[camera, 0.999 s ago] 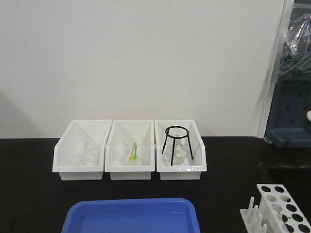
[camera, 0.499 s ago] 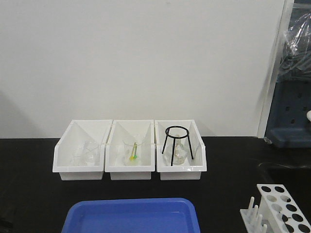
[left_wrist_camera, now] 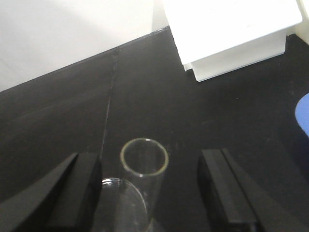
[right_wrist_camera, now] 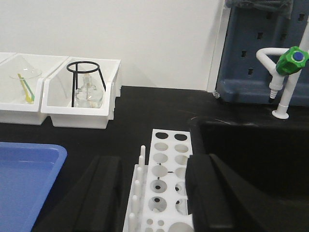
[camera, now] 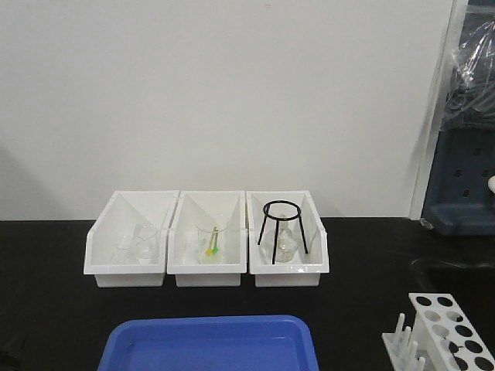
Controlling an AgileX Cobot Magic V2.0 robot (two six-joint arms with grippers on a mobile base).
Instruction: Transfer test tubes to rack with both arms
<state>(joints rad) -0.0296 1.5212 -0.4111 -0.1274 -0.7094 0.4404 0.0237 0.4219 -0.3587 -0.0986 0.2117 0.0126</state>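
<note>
In the left wrist view my left gripper (left_wrist_camera: 150,162) is open over the black table. Its dark fingers (left_wrist_camera: 82,179) stand wide on either side of two clear glass test tubes. One tube's round rim (left_wrist_camera: 144,157) sits midway between the jaws. The second tube (left_wrist_camera: 123,200) lies lower, close to the left finger. Neither finger touches glass. In the right wrist view my right gripper (right_wrist_camera: 154,164) is open and empty, its jaws astride the white rack (right_wrist_camera: 166,166). The rack's holes hold no tubes. The rack also shows at the front view's bottom right (camera: 452,332). Neither arm shows in the front view.
Three white bins (camera: 207,270) stand at the back, holding beakers and a flask under a black tripod (camera: 282,230). A blue tray (camera: 209,344) lies at the front. A black sink (right_wrist_camera: 251,145) with a green-capped tap (right_wrist_camera: 289,60) is right of the rack.
</note>
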